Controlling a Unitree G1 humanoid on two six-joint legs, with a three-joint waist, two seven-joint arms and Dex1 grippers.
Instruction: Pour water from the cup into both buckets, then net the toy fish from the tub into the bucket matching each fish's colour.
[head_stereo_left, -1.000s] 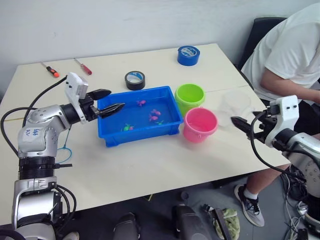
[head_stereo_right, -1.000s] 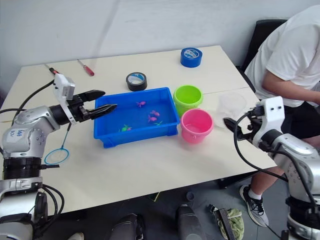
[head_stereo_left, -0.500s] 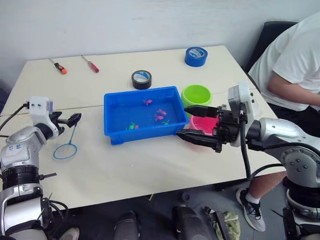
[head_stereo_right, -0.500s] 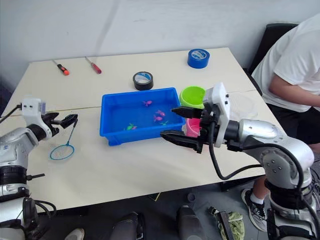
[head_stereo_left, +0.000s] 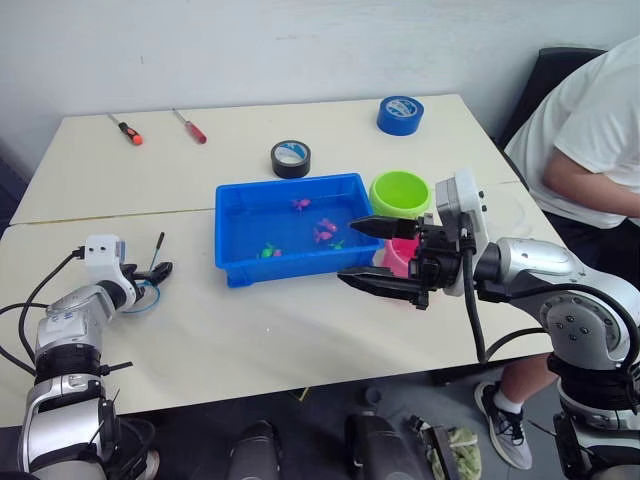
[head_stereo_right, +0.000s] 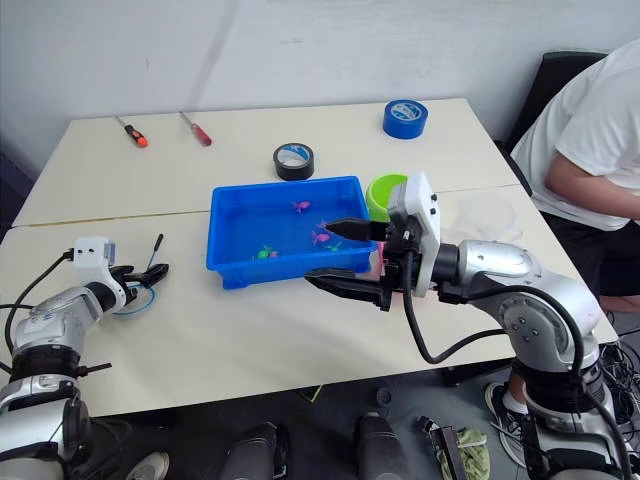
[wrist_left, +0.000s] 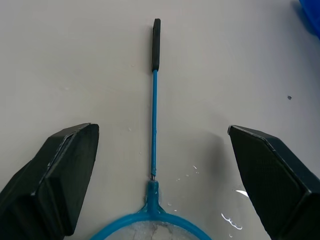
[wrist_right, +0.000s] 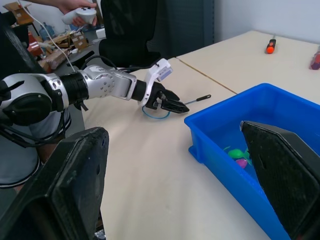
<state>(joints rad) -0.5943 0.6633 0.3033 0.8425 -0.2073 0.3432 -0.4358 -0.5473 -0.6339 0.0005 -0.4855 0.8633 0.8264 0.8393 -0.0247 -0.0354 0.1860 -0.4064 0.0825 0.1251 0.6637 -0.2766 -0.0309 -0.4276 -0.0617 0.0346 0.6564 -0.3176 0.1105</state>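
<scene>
My left gripper (wrist_left: 159, 150) sits low over the beige table (head_stereo_left: 300, 330), fingers spread wide, nothing held. The small light-blue-hooped net with a thin stick handle (wrist_left: 154, 120) lies flat on the table between my 2 left fingers, hoop nearest my wrist, black handle tip pointing away.

My right gripper (head_stereo_left: 372, 255) hangs at the near right corner of the shallow bright blue plastic tub (head_stereo_left: 285, 225), fingers wide apart and empty: 1 finger over the tub's right end, the other in front of its near wall. This arm blocks most of the pink plastic bucket (head_stereo_left: 402, 256). The lime green plastic bucket (head_stereo_left: 399, 191) stands just behind it, beside the tub's right end. The clear plastic cup (head_stereo_right: 488, 212) stands right of the buckets, faint against the table.

Tiny magenta-pink and green toy fish (head_stereo_left: 322, 231) lie in the tub.

Behind the tub: a black tape roll (head_stereo_left: 290, 157), a blue tape roll (head_stereo_left: 399, 114), 2 screwdrivers with red handles (head_stereo_left: 190, 127) at the far left. A person in a white shirt (head_stereo_left: 590, 130) sits at the right edge.
</scene>
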